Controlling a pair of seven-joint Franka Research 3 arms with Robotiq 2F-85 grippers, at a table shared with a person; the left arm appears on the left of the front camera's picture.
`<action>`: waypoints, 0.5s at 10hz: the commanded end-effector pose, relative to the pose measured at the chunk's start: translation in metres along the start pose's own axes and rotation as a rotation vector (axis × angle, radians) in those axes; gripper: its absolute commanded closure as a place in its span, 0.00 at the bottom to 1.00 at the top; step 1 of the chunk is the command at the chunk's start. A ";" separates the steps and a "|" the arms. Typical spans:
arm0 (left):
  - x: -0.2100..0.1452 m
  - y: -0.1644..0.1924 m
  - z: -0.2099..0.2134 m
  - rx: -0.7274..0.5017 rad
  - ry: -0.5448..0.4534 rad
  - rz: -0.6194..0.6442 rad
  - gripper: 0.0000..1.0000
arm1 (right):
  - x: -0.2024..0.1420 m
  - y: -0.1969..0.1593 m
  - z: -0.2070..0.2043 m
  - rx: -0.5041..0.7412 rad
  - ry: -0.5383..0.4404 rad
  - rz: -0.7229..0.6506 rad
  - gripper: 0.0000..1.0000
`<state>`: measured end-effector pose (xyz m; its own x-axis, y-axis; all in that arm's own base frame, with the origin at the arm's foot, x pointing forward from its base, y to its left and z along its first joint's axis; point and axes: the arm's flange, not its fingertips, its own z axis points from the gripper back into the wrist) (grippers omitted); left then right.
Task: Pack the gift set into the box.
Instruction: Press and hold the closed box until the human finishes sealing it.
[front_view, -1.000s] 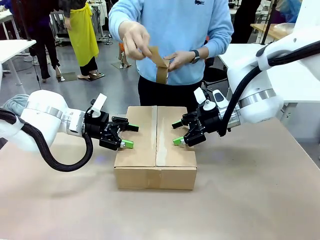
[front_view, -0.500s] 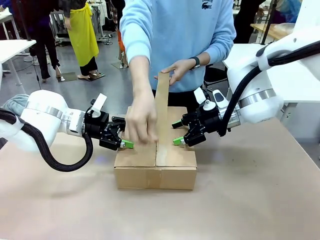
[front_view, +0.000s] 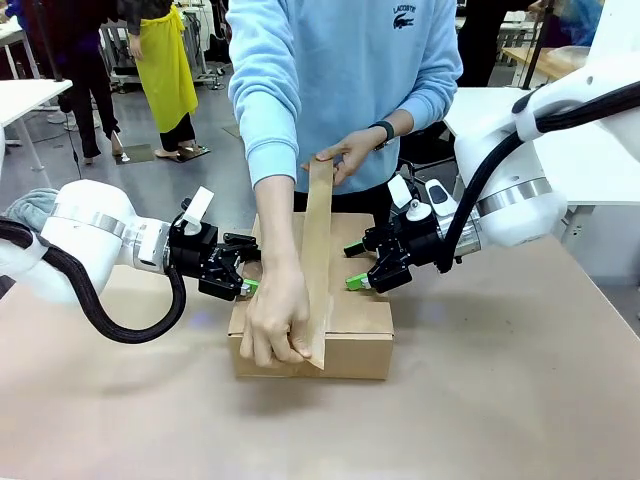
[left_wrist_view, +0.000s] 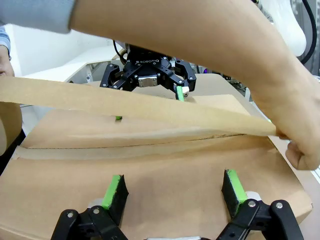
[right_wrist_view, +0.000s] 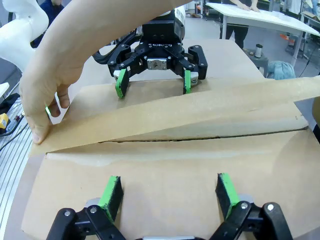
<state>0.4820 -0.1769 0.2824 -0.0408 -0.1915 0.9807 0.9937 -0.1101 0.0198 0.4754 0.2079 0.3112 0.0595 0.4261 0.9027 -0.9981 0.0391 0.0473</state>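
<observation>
Brown tape strip (front_view: 318, 255) stretched over closed box (front_view: 350, 325), both jaws spread

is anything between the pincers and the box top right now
No. Both pincers, left and right, sit open on the closed flaps of the box. Between the two, the person's hand stretches a tape strip over the centre seam.

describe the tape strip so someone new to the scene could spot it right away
Start at the closed brown box mid-table, between the two open grippers. The tape strip slants over its centre seam, from the person's raised hand to the hand at the near edge. Unlike the flaps, it's narrow and lifted off the cardboard.
</observation>
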 end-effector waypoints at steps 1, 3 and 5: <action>-0.002 -0.001 0.000 0.003 0.005 -0.011 0.00 | -0.003 0.002 -0.001 -0.010 -0.008 0.017 0.00; -0.002 -0.001 0.000 0.003 0.005 -0.011 0.00 | -0.003 0.002 -0.001 -0.010 -0.008 0.017 0.00; -0.002 -0.001 0.000 0.003 0.005 -0.011 0.00 | -0.003 0.002 -0.001 -0.010 -0.008 0.017 0.00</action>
<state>0.4821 -0.1768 0.2824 -0.0408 -0.1915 0.9807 0.9937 -0.1100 0.0199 0.4755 0.2079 0.3112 0.0594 0.4261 0.9027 -0.9981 0.0392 0.0472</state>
